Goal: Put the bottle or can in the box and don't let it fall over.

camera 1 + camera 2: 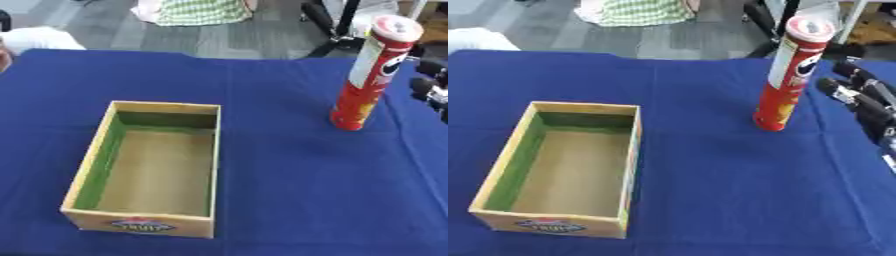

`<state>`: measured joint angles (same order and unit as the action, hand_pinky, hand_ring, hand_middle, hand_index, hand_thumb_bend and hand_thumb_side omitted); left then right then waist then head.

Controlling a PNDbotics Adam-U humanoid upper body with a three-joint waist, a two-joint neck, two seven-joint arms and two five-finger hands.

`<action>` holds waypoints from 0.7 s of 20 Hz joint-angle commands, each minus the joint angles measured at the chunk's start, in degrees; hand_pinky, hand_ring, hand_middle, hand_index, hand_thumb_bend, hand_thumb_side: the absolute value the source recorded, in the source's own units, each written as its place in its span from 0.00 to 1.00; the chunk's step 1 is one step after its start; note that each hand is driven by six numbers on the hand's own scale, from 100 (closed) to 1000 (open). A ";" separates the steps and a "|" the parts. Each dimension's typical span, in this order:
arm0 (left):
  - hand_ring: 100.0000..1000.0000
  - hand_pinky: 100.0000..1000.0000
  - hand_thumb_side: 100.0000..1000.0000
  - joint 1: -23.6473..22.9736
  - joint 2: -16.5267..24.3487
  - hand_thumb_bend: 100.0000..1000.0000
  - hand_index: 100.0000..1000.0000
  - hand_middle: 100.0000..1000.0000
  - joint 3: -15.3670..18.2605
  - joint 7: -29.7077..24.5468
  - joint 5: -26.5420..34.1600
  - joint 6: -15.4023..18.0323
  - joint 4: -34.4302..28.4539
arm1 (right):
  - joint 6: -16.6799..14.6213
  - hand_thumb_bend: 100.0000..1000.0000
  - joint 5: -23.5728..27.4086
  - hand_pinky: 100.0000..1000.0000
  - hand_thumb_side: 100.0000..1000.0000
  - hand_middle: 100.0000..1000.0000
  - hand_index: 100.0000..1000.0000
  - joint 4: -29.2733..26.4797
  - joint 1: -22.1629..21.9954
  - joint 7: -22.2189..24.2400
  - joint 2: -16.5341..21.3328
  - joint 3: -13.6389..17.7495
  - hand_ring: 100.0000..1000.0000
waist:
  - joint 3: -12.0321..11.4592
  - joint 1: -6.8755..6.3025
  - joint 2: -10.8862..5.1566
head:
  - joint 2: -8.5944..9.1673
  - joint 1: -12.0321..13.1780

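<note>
A tall red crisp can (789, 75) with a white lid stands upright on the blue tablecloth, at the right of the table. My right hand (859, 97) reaches in from the right edge, just beside the can, fingers straight and apart from it. The open wooden box (633, 150), green inside its walls with a label on its near face, lies at the left of the table with nothing in it. My left hand shows in neither view.
The blue cloth (710, 190) covers the whole table; a wide stretch lies between box and can. Beyond the far edge are grey floor, a stand's black legs (337, 30) and a green checked cloth (201, 11).
</note>
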<state>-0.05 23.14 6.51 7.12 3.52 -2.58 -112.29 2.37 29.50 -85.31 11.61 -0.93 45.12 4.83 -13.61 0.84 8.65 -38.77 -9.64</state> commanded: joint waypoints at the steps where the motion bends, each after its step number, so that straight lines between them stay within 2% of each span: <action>1: 0.80 0.96 0.62 0.38 0.88 0.00 0.81 0.81 0.03 -0.14 -0.36 0.05 -0.62 | -0.25 1.00 -0.41 0.96 0.44 1.00 0.98 -0.07 1.03 0.08 1.81 0.25 1.00 | -0.01 0.10 -0.27 | 0.88 0.01; 14: 0.80 0.96 0.62 0.86 0.47 0.00 0.81 0.81 -0.12 -0.33 -0.76 -0.01 -0.69 | -0.97 1.00 -0.68 0.96 0.45 1.00 0.97 0.40 2.85 0.20 1.40 0.07 1.00 | 0.04 0.18 1.49 | 2.69 0.06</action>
<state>0.29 23.01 6.19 6.98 3.06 -2.66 -112.29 1.73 28.92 -84.62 13.71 -0.80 45.09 4.51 -13.59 1.10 10.65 -36.98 -9.64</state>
